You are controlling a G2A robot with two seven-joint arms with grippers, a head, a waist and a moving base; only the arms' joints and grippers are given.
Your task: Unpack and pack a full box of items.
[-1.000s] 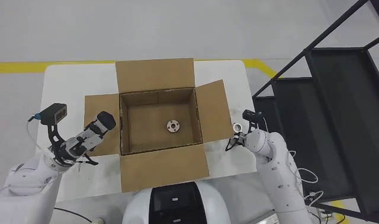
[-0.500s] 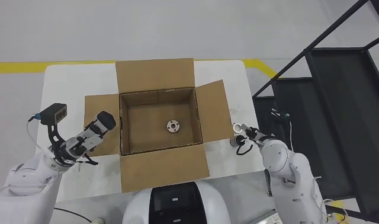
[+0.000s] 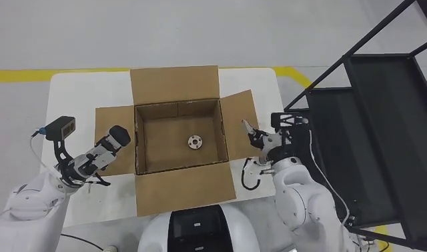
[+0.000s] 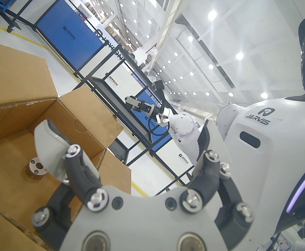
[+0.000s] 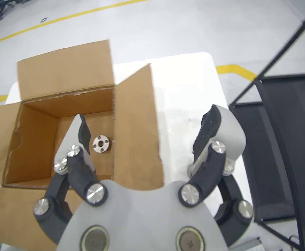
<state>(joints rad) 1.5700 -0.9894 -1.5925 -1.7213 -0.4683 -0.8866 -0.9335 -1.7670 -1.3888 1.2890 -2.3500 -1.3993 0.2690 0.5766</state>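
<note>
An open cardboard box (image 3: 177, 92) stands mid-table with all flaps folded out. A single round metal flange disc (image 3: 195, 142) lies on its floor, also in sight as the disc (image 5: 101, 144) and the disc (image 4: 37, 167). My right gripper (image 3: 253, 137) hangs open and empty over the outer edge of the box's right flap (image 3: 241, 122); in its own view the gripper (image 5: 147, 129) faces the box (image 5: 63, 84). My left gripper (image 3: 117, 137) is open and empty by the left flap, and the left gripper (image 4: 126, 142) points across the box.
The white table (image 3: 73, 99) has bare room to the left of the box and a narrow strip at the right. A black metal rack (image 3: 373, 119) stands close beside the table's right edge. Yellow floor tape (image 3: 40, 74) runs behind.
My right arm has lifted from the table's right edge and swung in toward the box, its gripper now over the right flap. The left arm, box and disc have not moved.
</note>
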